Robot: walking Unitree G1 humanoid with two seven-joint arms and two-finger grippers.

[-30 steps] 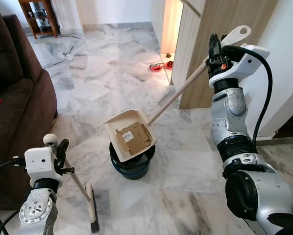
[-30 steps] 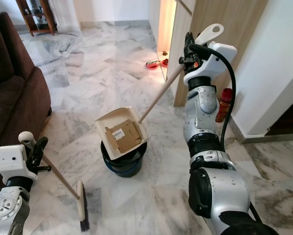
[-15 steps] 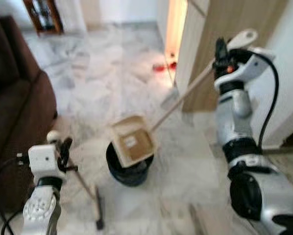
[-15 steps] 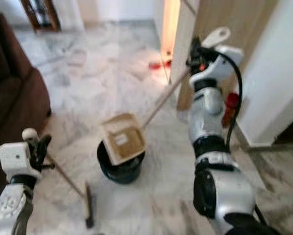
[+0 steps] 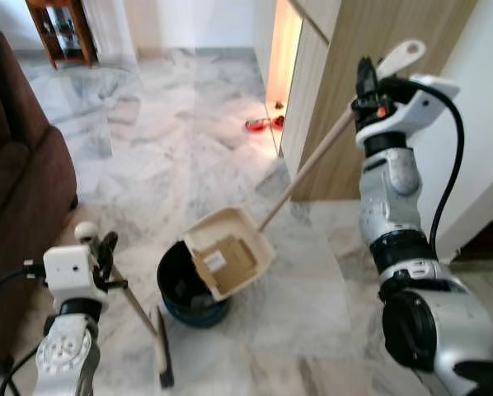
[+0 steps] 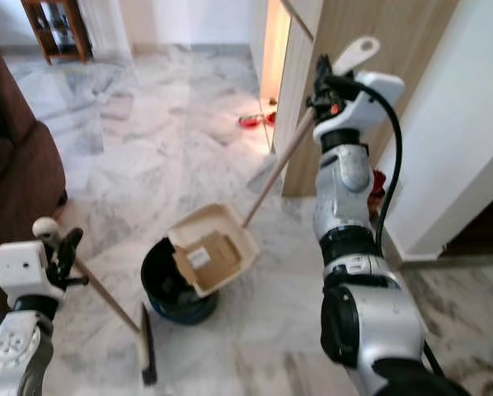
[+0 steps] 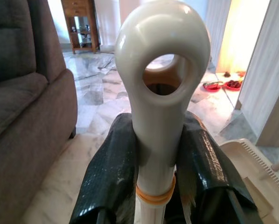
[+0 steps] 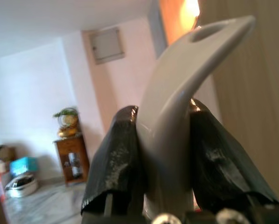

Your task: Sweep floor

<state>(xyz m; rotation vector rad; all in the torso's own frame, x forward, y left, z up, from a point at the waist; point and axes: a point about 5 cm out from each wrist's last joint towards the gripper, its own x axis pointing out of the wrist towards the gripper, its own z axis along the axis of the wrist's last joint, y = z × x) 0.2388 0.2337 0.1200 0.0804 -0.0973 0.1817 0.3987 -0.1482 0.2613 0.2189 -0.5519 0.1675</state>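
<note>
left eye view, near to far: at seven o'clock the left gripper (image 5: 105,252) pinches the broom (image 5: 139,309), bristles on the marble. at centre the dustpan (image 5: 227,252), clamped by the right gripper (image 5: 364,78) at one o'clock, tilts over the black bin (image 5: 178,285); cardboard (image 5: 224,260) not yet tipped out. sweeping looks nearly done.

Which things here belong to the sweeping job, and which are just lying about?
In the job:
- broom, gripped by the left end effector
- dustpan, its handle gripped by the right end effector
- cardboard scrap in the dustpan
- black bin

Lying about:
- sofa
- red bowls
- wooden shelf
</note>
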